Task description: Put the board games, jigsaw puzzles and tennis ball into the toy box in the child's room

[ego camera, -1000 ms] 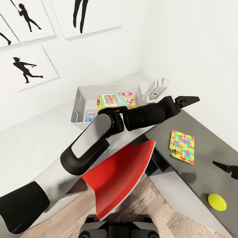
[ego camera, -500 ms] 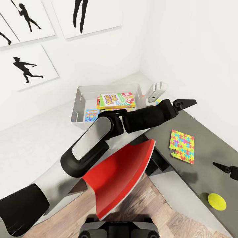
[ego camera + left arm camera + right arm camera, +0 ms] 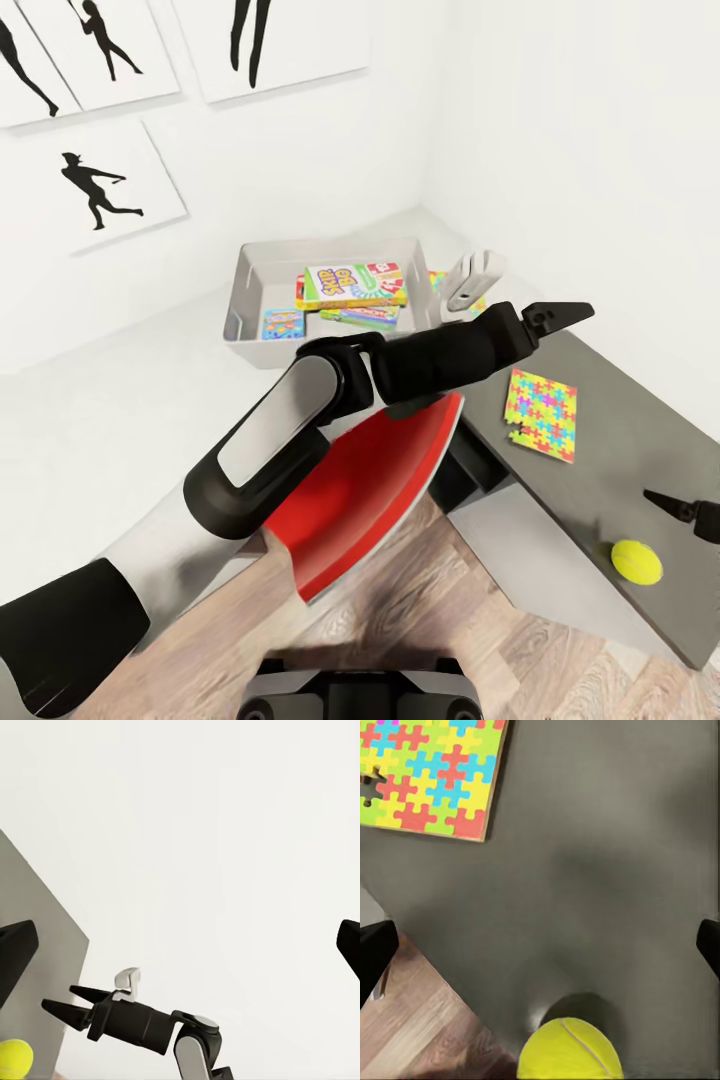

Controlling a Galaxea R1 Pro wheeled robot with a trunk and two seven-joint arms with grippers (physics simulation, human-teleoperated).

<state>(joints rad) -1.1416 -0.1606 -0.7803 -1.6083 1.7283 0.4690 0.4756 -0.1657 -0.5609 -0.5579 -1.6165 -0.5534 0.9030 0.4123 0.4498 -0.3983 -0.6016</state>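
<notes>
"Counting from the biggest down, what do you have?"

"One toy box (image 3: 236, 296) on the pale desk. It has at least two game boxes (image 3: 352, 283) stacked flat in it, and a small blue one that may be a third. One jigsaw (image 3: 542, 413) lies on the dark side table (image 3: 620, 455), near its edge. A strip of the same colours beside the toy box may be a second. One tennis ball (image 3: 637, 561) sits nearer me."

"How will they handle?"

"I judge the jigsaw thin and stiff, and its pieces could come apart. It needs a hold by one long edge, kept level. The ball is light and will roll, so I would pinch it across its middle from above."

"Your pincers?"

"My left pincer (image 3: 575, 312) is spread and holding nothing, out over the side table. My right pincer (image 3: 58, 997) is spread too, above the ball."
</notes>
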